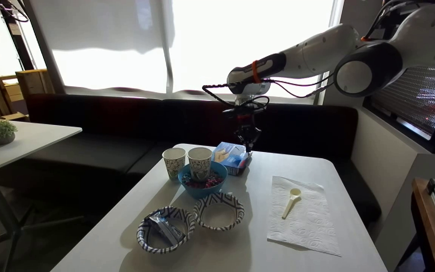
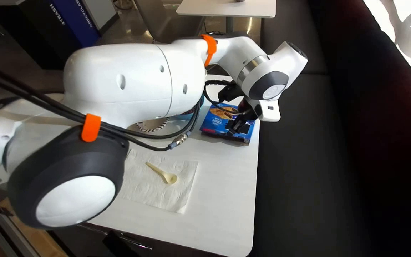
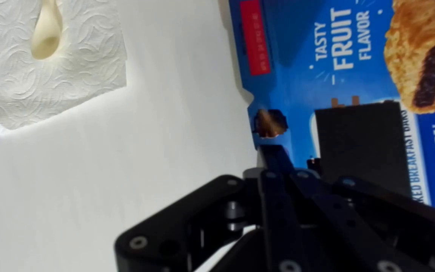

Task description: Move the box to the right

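Check the bite before pulling: the end effector (image 3: 278,160) has its fingers together at the edge of the box (image 3: 353,85), but whether they pinch cardboard is hidden. Drag low and level, short of the napkin (image 1: 315,226). The box — blue, pastry-printed, black-patched — lies on the counter (image 3: 157,158), wrist view's upper right.

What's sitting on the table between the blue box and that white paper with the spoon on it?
Only bare white tabletop lies between the blue box and the white paper, as the wrist view shows.
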`<state>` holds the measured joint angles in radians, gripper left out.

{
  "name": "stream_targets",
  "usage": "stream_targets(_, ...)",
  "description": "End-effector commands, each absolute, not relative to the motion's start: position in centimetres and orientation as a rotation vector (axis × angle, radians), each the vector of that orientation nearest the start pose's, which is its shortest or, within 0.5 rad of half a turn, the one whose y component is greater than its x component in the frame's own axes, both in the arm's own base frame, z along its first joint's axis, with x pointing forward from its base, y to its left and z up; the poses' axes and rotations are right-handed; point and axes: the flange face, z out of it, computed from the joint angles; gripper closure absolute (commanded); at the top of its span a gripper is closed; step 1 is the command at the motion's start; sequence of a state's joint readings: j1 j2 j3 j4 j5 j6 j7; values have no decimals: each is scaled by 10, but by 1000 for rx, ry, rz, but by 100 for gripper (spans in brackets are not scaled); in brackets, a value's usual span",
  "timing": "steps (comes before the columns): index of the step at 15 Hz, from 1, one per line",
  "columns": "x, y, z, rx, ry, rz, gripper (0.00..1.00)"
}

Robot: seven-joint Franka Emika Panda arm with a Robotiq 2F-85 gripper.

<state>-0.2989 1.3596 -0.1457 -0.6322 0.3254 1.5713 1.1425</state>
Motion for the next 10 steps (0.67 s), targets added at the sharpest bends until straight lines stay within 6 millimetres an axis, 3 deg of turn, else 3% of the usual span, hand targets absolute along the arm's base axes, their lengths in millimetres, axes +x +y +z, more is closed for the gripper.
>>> stream_targets(1,698,-243,104,-2102,2274,828,100)
stream_targets(5,693,-244,117,-2048,2317,915,100)
stream_targets(10,682,-249,110,-1989,2349,1013,100)
